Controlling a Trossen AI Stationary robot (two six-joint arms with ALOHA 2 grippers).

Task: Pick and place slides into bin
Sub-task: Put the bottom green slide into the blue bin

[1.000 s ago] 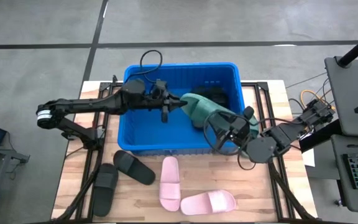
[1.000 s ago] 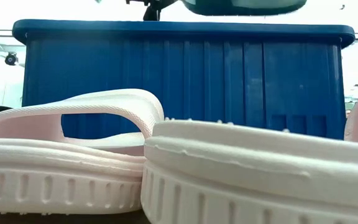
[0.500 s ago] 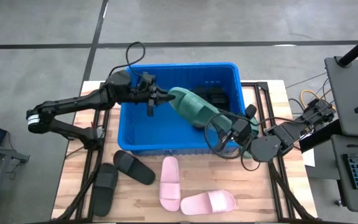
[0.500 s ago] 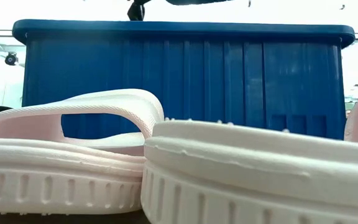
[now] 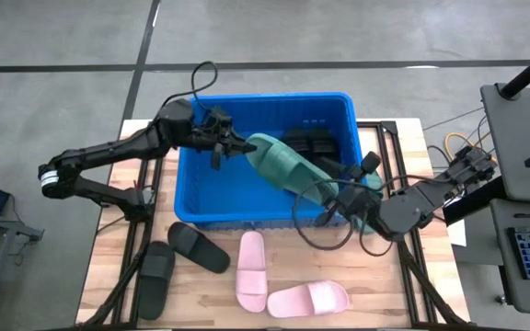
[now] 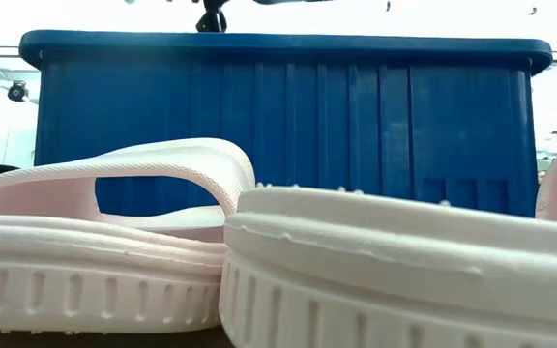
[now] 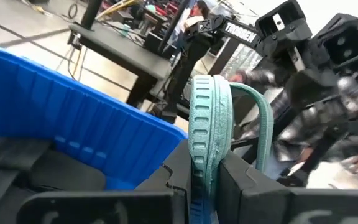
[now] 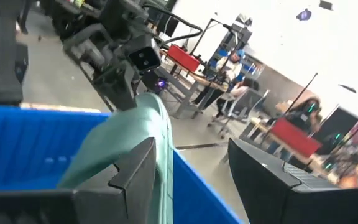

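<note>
A pale green slide [image 5: 288, 168] hangs over the bright blue bin [image 5: 205, 198], slanting from far left to near right. My left gripper [image 5: 233, 145] is shut on its left end. My right gripper [image 5: 339, 198] stands open at the slide's other end [image 8: 129, 127], which reaches in between the fingers. Black slides [image 5: 313, 142] lie in the bin's far right corner. On the table in front of the bin lie two black slides [image 5: 198, 246] and two pale pink slides [image 5: 251, 269], the pink ones filling the low view [image 6: 114, 242]. My left gripper pinches the green slide's sole [image 7: 201, 165] between its two fingers at the slide's end. The fingers come level from the table's left. The slide stands on edge, its strap [image 7: 260, 118] bulging to one side, and is lifted clear above the bin. My right gripper: I cannot tell whether its finger touches the slide's end.
The bin [image 6: 288, 126] takes up the middle of the table. Cables loop over its far rim [image 5: 201, 78] and by my right arm [image 5: 325, 234]. Metal rails [image 5: 403, 211] run along both sides. Beyond the table are desks, equipment and people.
My left gripper has gone toward the table's left edge and a little up, carrying the green slide's end. The slide has shifted left over the bin and turned more onto its edge. My right gripper has stayed in place and rolled at the wrist.
</note>
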